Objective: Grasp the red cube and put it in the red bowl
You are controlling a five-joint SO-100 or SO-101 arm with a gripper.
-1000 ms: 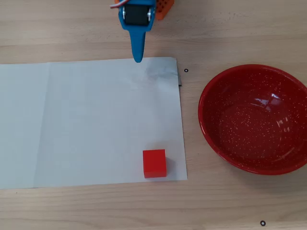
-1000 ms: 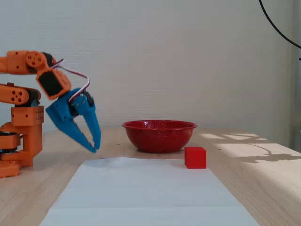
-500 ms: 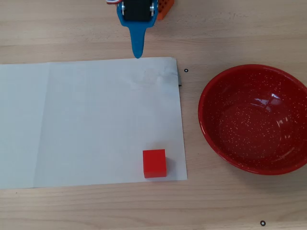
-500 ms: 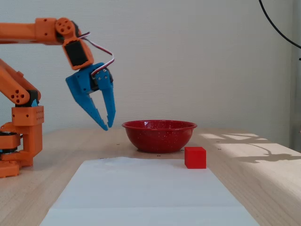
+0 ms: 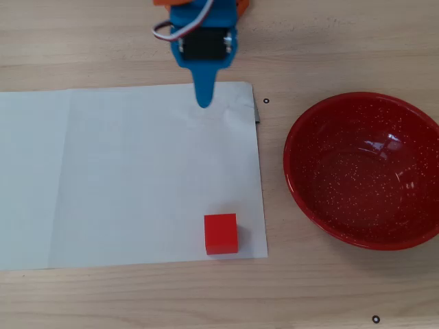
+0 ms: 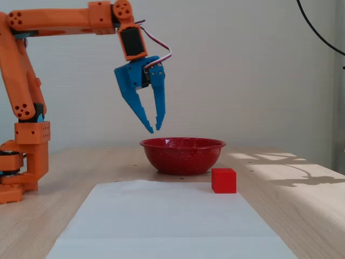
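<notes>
The blue gripper (image 6: 152, 128), seemingly almost closed and empty, is held high above the table. The red cube (image 5: 221, 234) sits untouched on white paper (image 5: 123, 178) beside the red bowl (image 5: 302, 185); reaching is pending, so the jaws must be opened and lowered.

both my pictures are bright and mostly sharp, with a little blur on the gripper in the overhead view. in the overhead view i see white glare spots shining inside the red bowl (image 5: 363, 170), and the white paper (image 5: 123, 178) looks evenly lit. in the fixed view, sun patches and dark branch-like shadows fall on the table (image 6: 291, 172) at the right. the wall (image 6: 242, 70) behind is soft grey. edges look straight, not bent.
</notes>
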